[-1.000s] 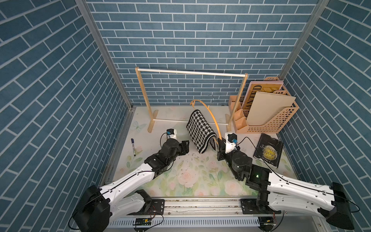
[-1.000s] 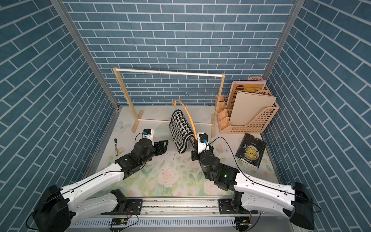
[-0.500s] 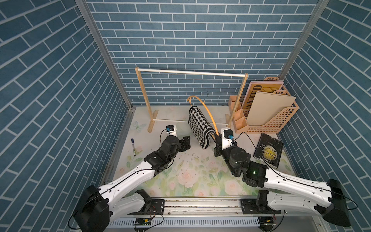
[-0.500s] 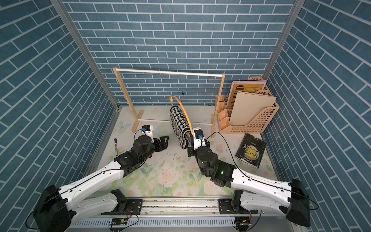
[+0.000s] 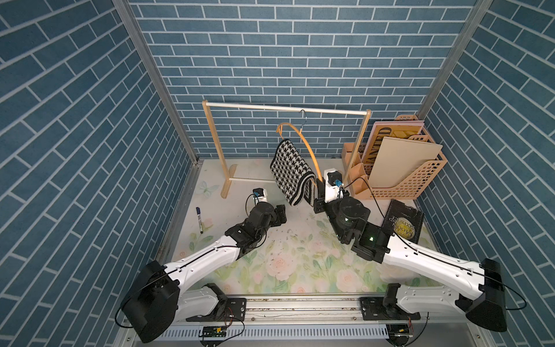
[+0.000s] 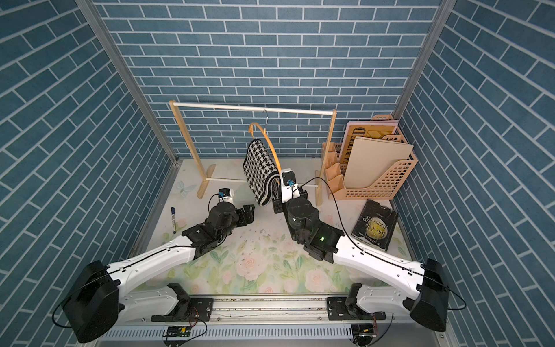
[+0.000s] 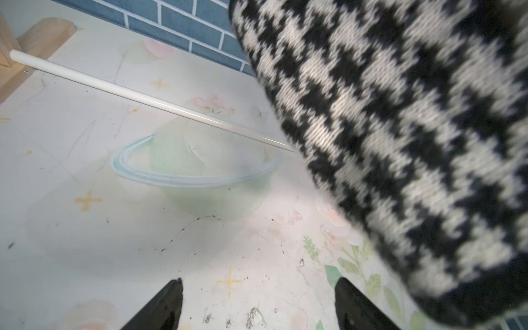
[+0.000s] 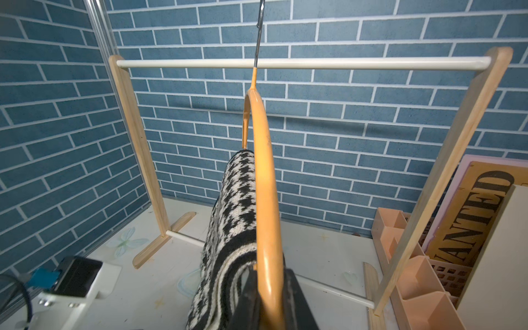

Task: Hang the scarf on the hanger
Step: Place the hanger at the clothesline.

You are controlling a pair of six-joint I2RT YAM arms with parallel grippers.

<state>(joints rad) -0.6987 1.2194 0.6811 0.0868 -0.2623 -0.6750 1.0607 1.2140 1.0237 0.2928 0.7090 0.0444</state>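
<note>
the hanger (image 8: pixel 264 171) and its draped scarf (image 5: pixel 292 168) now sit higher, nearer the white rail (image 5: pixel 255 106), and the left pincer (image 7: pixel 258 285) has spread apart, empty, the scarf hanging just beside it. the right pincer (image 8: pixel 268 303) is clamped on the hanger's lower end, scarf just above it. best to ease the hook (image 8: pixel 257 43) over the rail slowly, holding the hanger steady so the cloth doesn't slide.
</note>
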